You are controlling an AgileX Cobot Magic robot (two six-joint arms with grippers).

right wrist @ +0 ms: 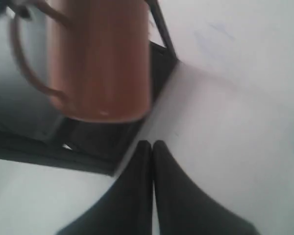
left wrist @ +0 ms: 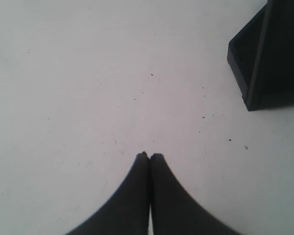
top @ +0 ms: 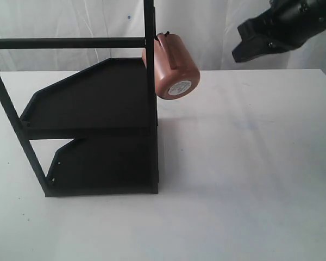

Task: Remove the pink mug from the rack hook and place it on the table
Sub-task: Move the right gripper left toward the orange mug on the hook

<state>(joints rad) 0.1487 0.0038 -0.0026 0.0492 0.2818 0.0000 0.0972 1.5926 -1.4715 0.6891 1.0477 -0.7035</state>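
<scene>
Pink mug just beyond closed hand

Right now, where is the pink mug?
In the exterior view the pink mug hangs from the rack hook near the top of the right-hand post of the rack, above the table, with the right gripper apart to its right.

pink mug: hanging tilted on rack hook | rack: upright on table

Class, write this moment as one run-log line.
mug: on hook | right gripper: shut, apart from mug | left gripper: shut, above table
</scene>
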